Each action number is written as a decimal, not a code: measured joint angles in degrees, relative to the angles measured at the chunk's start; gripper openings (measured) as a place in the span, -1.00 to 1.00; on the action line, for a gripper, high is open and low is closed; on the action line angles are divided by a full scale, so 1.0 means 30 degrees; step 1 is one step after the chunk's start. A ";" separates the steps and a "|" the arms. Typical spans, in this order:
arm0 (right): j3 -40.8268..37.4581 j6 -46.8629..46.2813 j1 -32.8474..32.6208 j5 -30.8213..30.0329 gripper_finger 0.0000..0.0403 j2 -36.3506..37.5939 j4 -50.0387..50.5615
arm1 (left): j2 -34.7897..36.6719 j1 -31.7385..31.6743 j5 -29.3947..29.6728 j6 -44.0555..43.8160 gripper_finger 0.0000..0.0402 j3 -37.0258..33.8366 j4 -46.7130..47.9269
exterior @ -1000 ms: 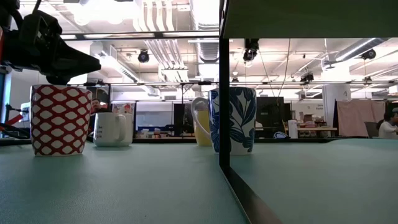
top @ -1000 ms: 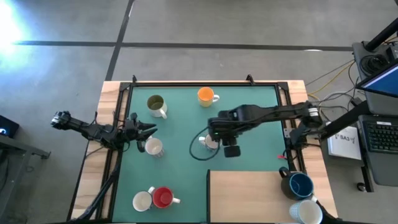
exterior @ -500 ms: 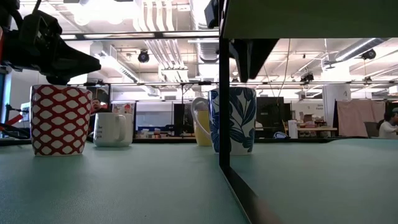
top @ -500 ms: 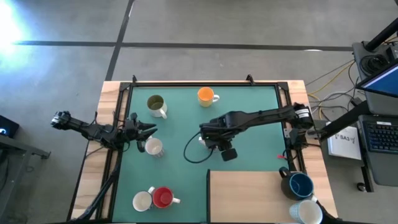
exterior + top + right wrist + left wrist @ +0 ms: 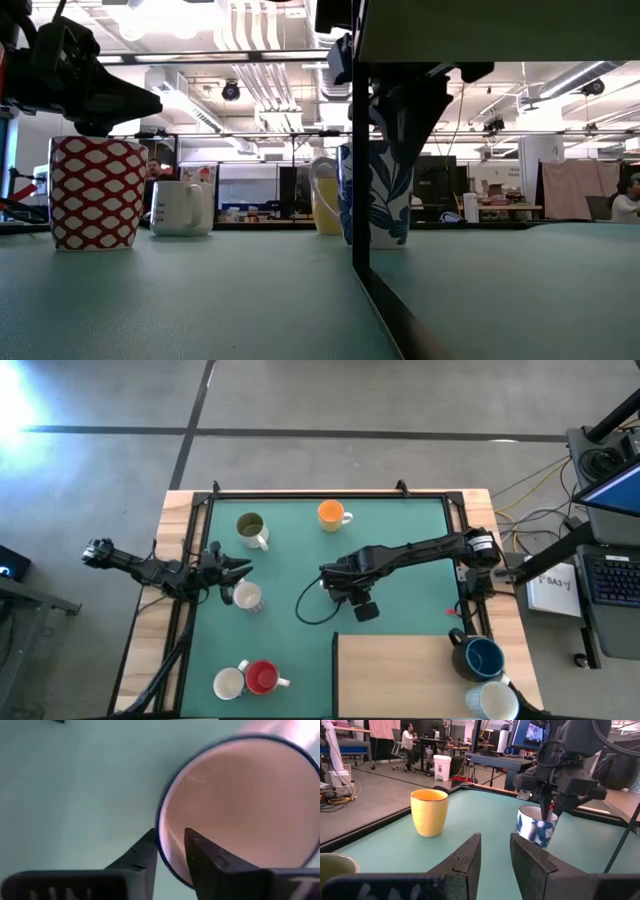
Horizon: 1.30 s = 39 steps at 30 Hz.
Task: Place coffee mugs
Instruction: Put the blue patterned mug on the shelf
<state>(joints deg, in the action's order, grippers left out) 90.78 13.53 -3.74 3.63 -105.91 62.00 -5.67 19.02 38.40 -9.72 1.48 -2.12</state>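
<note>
Reaching for the blue-leaf mug (image 5: 536,826) is the step in hand, I'd say. That mug sits mid-mat, roughly in the middle of the green mat (image 5: 290,540), just off the near wooden board (image 5: 395,675). The right gripper (image 5: 170,851) is straddling its rim: one finger inside, one outside, with a narrow gap between them and the rim wall in that gap. Can't tell if it's actually pinching yet. My guess is the next move is closing on the rim and lifting straight up so the mug doesn't tip.

Compared with a second ago, the right arm has dropped and slid a bit toward the mat's left side; the dark fingers now hang right over the mug in the low view, where before nothing showed there.

The left gripper (image 5: 495,851) waits at the mat's left edge, fingers slightly apart, holding nothing. Orange mug (image 5: 330,514) is at the mat's far edge, olive-inside mug (image 5: 250,528) far-left, red mug (image 5: 262,678) near-left.
</note>
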 joint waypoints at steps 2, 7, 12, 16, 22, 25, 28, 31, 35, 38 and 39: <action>0.0000 -0.0264 0.0074 0.0027 -0.81 -0.0073 -0.0010 | 0.0000 -0.0002 0.0001 0.0000 -0.57 -0.0002 -0.0001; 0.0007 -0.2652 0.0458 -0.0049 -0.92 -0.0045 -0.0075 | 0.0000 -0.0002 0.0002 0.0000 -0.57 -0.0002 0.0005; -0.0073 -0.9835 0.1266 -0.0242 -0.93 0.0428 0.0488 | 0.0000 -0.0001 0.0003 0.0000 -0.57 -0.0002 0.0003; -0.0066 -1.3096 0.1804 -0.0234 -0.93 0.0728 0.1621 | 0.0000 0.0000 -0.0001 0.0000 -0.57 -0.0001 0.0004; -0.0766 -1.7017 0.2366 -0.1778 -0.93 0.0738 0.2368 | 0.0000 -0.0001 0.0001 0.0000 -0.57 -0.0002 0.0002; -0.1144 -1.8800 0.2644 -0.1805 -0.93 0.0797 0.2337 | 0.0000 0.0002 0.0005 0.0000 -0.57 -0.0002 0.0004; -0.1314 -1.9780 0.2815 -0.2079 -0.93 0.0840 0.2132 | 0.0000 -0.0004 0.0005 0.0000 -0.57 -0.0002 0.0005; -0.1350 -1.9989 0.2839 -0.2530 -0.93 0.0840 0.1927 | 0.0000 0.0000 0.0005 0.0000 -0.57 0.0000 0.0005; -0.1377 -1.9439 0.2846 -0.2925 -0.83 0.0847 0.1586 | 0.0000 -0.0004 -0.0002 0.0000 -0.57 0.0004 0.0005; -0.1406 -1.9048 0.2869 -0.2917 -0.70 0.0847 0.1588 | 0.0000 -0.0005 0.0005 0.0000 -0.57 -0.0002 0.0004; -0.1406 -1.9033 0.2868 -0.2911 -0.66 0.0912 0.1539 | 0.0000 -0.0003 -0.0002 0.0000 -0.57 -0.0002 0.0005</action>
<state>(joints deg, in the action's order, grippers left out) 86.56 -43.57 4.86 -5.11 -103.18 66.62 -5.67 19.01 38.39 -9.72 1.48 -2.11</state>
